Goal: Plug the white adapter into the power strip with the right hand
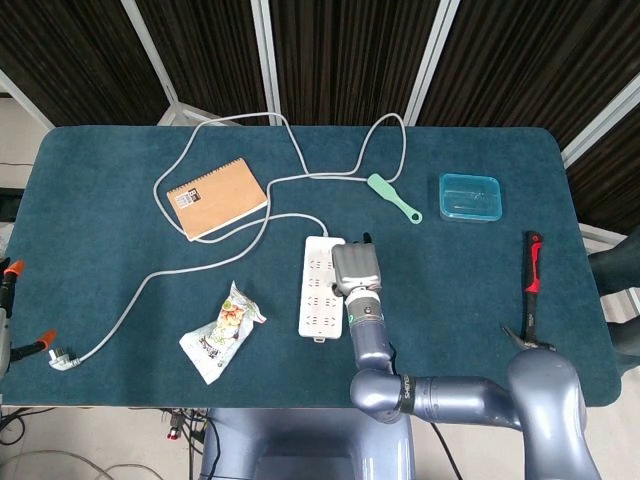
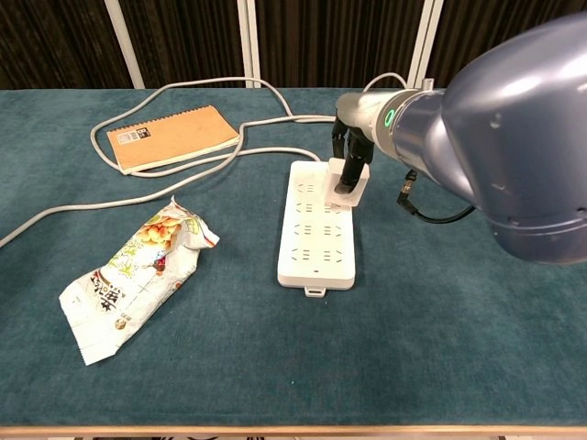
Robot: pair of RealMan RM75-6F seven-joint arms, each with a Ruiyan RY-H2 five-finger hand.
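The white power strip (image 2: 316,231) (image 1: 318,290) lies lengthwise in the middle of the teal table, and its grey cable (image 2: 183,160) runs off to the left. In the chest view my right hand (image 2: 351,147) pinches the white adapter (image 2: 350,181) between dark fingertips. It holds the adapter upright, just over the sockets at the strip's far right end. Whether the prongs are inside a socket cannot be made out. In the head view the right hand (image 1: 357,266) covers the adapter and the strip's right edge. The left hand shows at the left edge of the head view.
A brown notebook (image 1: 216,197) lies far left of the strip and a crumpled snack packet (image 2: 133,275) near left. Right of the strip are a green tool (image 1: 394,198), a blue box (image 1: 470,196) and a hammer (image 1: 531,290). The cable's plug (image 1: 62,358) rests at the left front edge.
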